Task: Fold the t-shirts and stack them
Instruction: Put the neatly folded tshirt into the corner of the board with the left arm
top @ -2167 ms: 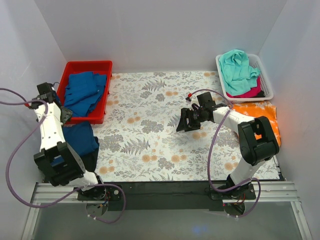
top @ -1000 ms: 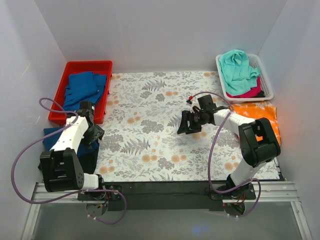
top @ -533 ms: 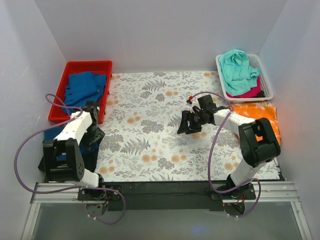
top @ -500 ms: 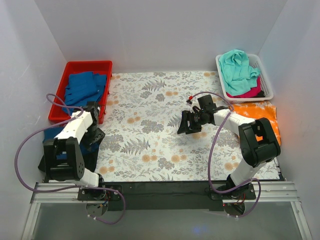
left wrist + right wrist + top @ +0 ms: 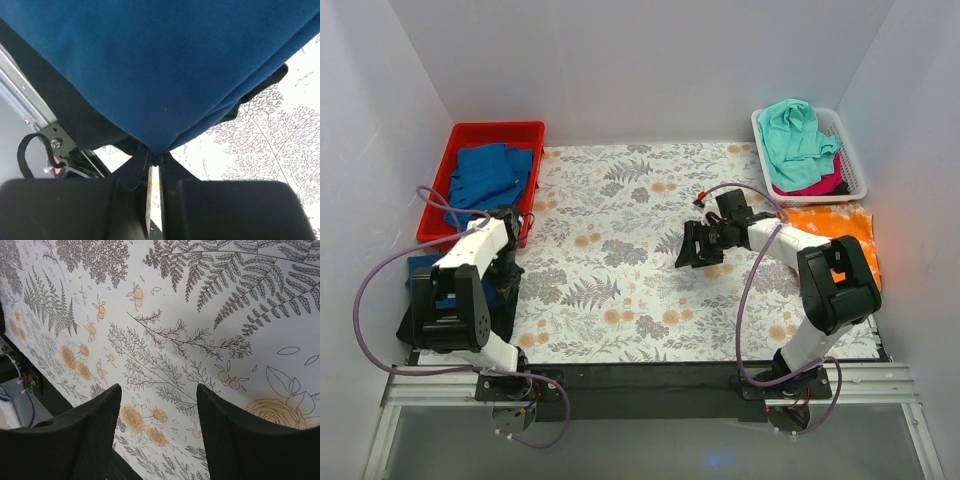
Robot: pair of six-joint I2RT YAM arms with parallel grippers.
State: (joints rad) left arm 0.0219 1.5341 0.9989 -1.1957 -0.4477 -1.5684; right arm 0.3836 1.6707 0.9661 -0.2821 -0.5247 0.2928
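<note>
Far left: a rectangular red plastic bin (image 5: 495, 127) at the table's back corner holds folded mid-blue cloth t-shirts (image 5: 485, 180). Just in front of it, at the table's left edge, a loose mid-blue cloth t-shirt (image 5: 165, 65) lies over a black cloth t-shirt (image 5: 75, 117). The left gripper (image 5: 154, 175) sits at this pile's inner edge, fingers pressed together with a corner of the loose mid-blue cloth t-shirt pinched between them (wrist view: the cloth tapers to a point right at the fingertips). Centre: white floral-print tablecloth (image 5: 610, 290). The right gripper (image 5: 688, 250) hangs low over it, right of centre, fingers spread wide with nothing between them. Far right: a flat orange t-shirt (image 5: 840, 222) lies at the table's right edge. Behind it, a white slotted plastic basket (image 5: 853, 150) holds a crumpled teal t-shirt (image 5: 795, 135) on a pink t-shirt (image 5: 820, 185).
</note>
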